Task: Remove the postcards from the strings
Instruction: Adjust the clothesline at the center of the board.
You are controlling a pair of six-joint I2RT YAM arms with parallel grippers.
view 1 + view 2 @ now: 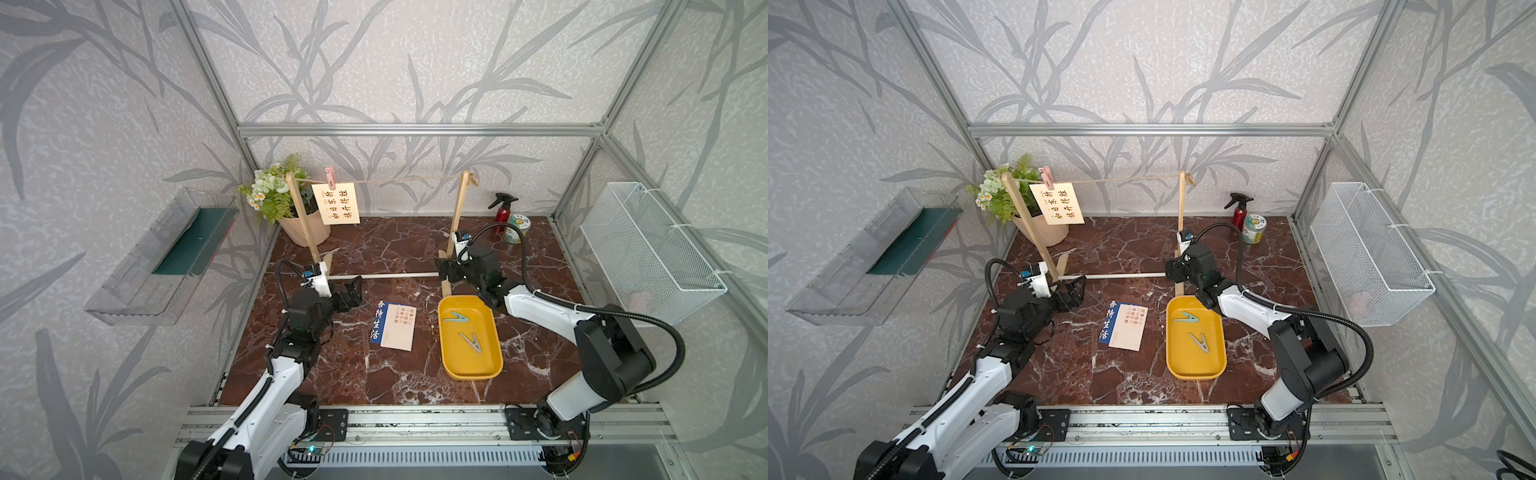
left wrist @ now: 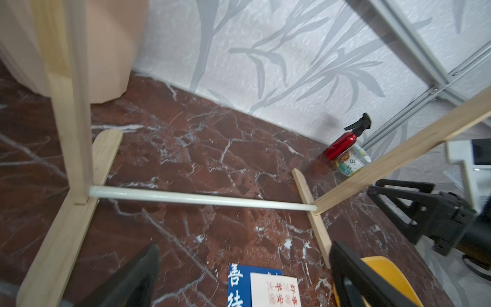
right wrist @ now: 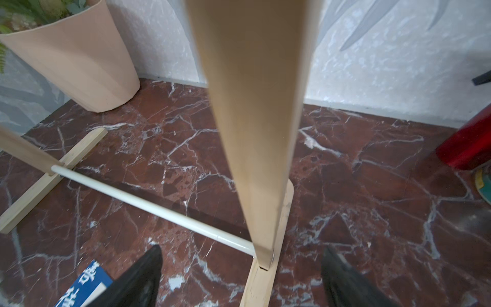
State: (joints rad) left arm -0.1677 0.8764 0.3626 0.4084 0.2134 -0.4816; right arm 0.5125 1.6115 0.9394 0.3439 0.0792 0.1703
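Observation:
One cream postcard (image 1: 334, 203) (image 1: 1054, 203) hangs from the jute string (image 1: 399, 180) (image 1: 1121, 180) under a pink peg (image 1: 330, 177), near the left post. A dark blue postcard (image 1: 379, 322) (image 2: 236, 284) and a pale pink-white one (image 1: 399, 332) (image 2: 273, 291) lie overlapping on the marble table. My left gripper (image 1: 353, 295) (image 2: 244, 249) hovers open and empty just behind those two cards. The right gripper (image 1: 446, 270) (image 3: 242, 251) is open and empty, raised in front of the right post (image 3: 255, 133).
A yellow tray (image 1: 457, 365) right of the cards holds a teal peg (image 1: 457, 319) and a grey peg (image 1: 471, 343). The rack's white crossbar (image 1: 382, 275) runs low between the arms. Plant pot (image 1: 299, 232) back left; spray bottle (image 1: 503, 212) and tin (image 1: 515, 228) back right.

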